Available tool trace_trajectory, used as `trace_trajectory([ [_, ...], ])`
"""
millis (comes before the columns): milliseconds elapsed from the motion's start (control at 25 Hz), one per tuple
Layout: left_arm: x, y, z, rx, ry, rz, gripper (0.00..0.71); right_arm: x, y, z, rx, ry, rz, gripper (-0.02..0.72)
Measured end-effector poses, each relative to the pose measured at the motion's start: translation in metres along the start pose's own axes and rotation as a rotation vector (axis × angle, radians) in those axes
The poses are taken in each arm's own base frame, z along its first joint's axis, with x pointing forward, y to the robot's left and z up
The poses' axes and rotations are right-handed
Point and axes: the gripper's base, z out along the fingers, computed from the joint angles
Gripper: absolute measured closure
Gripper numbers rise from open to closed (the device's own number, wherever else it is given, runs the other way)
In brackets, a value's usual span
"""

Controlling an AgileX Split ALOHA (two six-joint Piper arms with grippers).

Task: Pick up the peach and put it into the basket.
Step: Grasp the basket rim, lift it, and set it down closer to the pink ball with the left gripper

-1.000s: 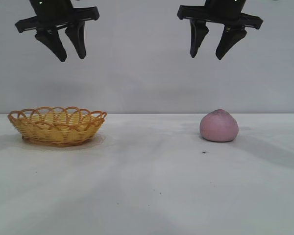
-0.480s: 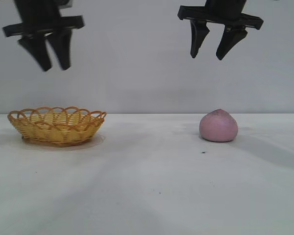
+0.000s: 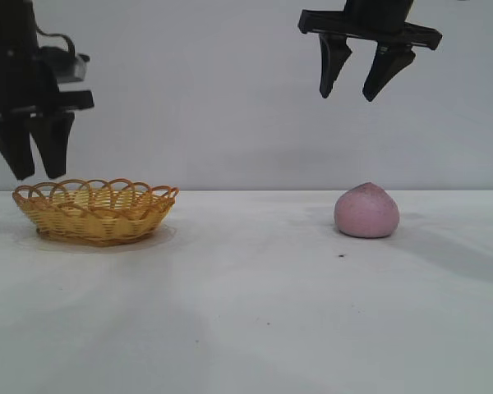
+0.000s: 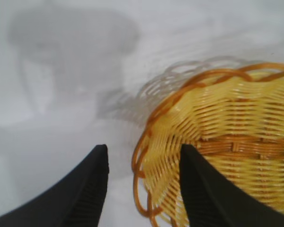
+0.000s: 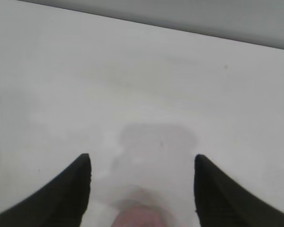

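Observation:
The pink-mauve peach [image 3: 366, 212] sits on the white table at the right. The yellow wicker basket [image 3: 95, 211] with an orange-brown looped rim stands at the left and is empty. My left gripper [image 3: 34, 172] is open and empty, low over the basket's left end; in the left wrist view [image 4: 143, 158] its fingers straddle the basket's rim [image 4: 146, 142]. My right gripper [image 3: 347, 94] is open and empty, high above the peach. In the right wrist view [image 5: 142, 163] the peach's top [image 5: 137, 218] shows blurred between the fingers.
The white table [image 3: 246, 312] runs across the whole scene with a plain pale wall behind. A small dark speck [image 3: 342, 255] lies in front of the peach.
My left gripper has moved down and to the left, from high above the basket to just over its left end. The right gripper, the peach and the basket have not moved.

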Motion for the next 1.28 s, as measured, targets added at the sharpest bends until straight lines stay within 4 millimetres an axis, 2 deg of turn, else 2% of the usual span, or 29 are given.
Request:
trace_trajectory([
  [120,0.002,0.000,0.016,0.022,0.023,-0.006,0.363,0.000,0.000,0.000,0.000,0.002,0.000,0.253],
  [280,0.002,-0.003,0.025,0.059,0.027,-0.019,0.616,0.001,0.000,0.000,0.000,0.008,-0.003,0.253],
  [320,0.001,-0.004,0.023,0.070,0.015,-0.026,0.645,0.001,0.000,0.000,0.000,0.010,-0.005,0.253],
  [440,-0.003,-0.011,0.012,0.134,-0.024,-0.067,0.637,0.001,0.000,0.000,0.000,0.015,-0.005,0.253],
  [480,-0.004,-0.014,0.007,0.169,-0.040,-0.091,0.710,0.002,0.000,0.000,0.000,0.019,-0.005,0.253],
  [680,0.001,-0.036,-0.019,0.384,-0.149,-0.199,0.710,0.003,0.000,0.000,0.000,0.031,-0.005,0.253],
  [800,0.013,-0.055,-0.021,0.449,-0.169,-0.243,0.710,0.003,0.000,0.000,0.000,0.034,-0.005,0.253],
  [1080,0.054,-0.103,0.017,0.452,-0.095,-0.258,0.710,0.003,0.000,0.000,0.000,0.038,-0.006,0.253],
  [1280,0.067,-0.106,0.030,0.431,-0.093,-0.305,0.710,0.003,0.000,0.000,0.000,0.038,-0.007,0.253],
])
